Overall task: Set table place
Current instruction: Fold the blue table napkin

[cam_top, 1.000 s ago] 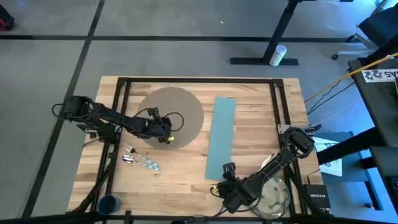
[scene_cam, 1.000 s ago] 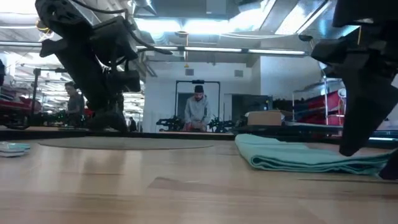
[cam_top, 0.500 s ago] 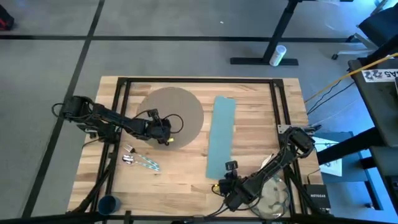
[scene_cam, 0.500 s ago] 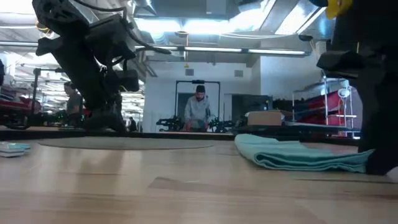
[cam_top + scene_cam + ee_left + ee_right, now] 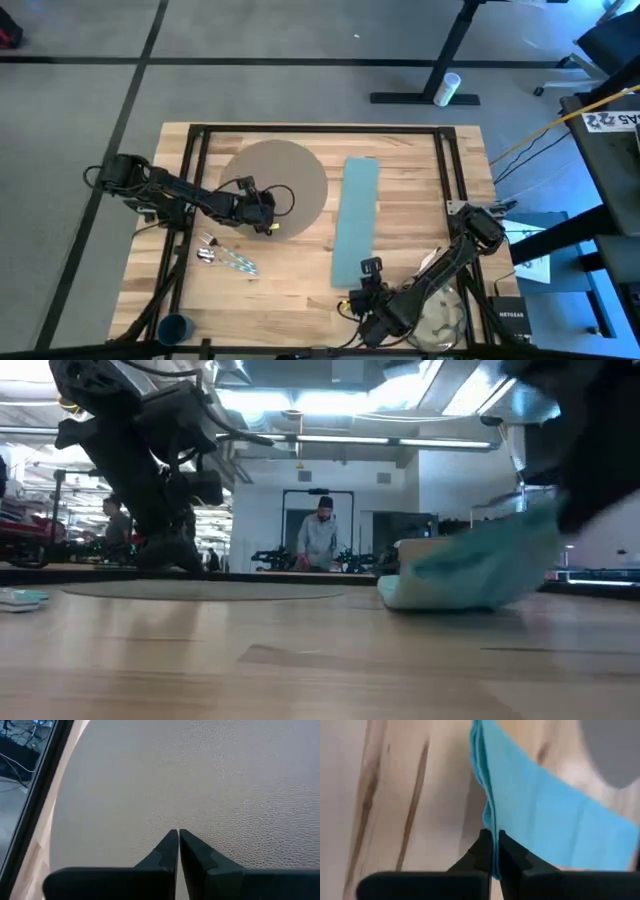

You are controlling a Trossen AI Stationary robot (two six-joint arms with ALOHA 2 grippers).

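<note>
Counter [image 5: 410, 170]: light wood strips, thin black frame lying on top.

Placemat [image 5: 277, 186]: round, grey-brown, flat on the far-left part of the counter, inside the frame.

Left gripper [image 5: 268, 222]: at the near edge of the placemat, tips down on its surface. Fingers [image 5: 170, 849] pressed together in the left wrist view, nothing visible between them, only the pebbled mat surface around the tips.

Napkin [image 5: 356, 222]: teal, long and narrow, just right of the placemat, running from the far side toward the near edge. Near end raised off the counter in the low view [image 5: 480, 568], blurred there.

Right gripper [image 5: 358, 300]: at the near end of the napkin. Fingers [image 5: 482, 851] clamped on the napkin edge in the right wrist view, with the thin fold of cloth running straight up between them.

Cutlery [image 5: 226, 257]: small cluster on bare wood near the left side, well apart from the napkin, just clear of the placemat edge. Individual pieces too small to separate.

Cup [image 5: 175, 328]: dark blue, at the near-left corner of the counter.

Plate [image 5: 443, 318]: speckled, at the near-right edge, partly hidden under the right arm.

Person [image 5: 319, 536]: standing in the room beyond the counter, seen in the low view.
</note>
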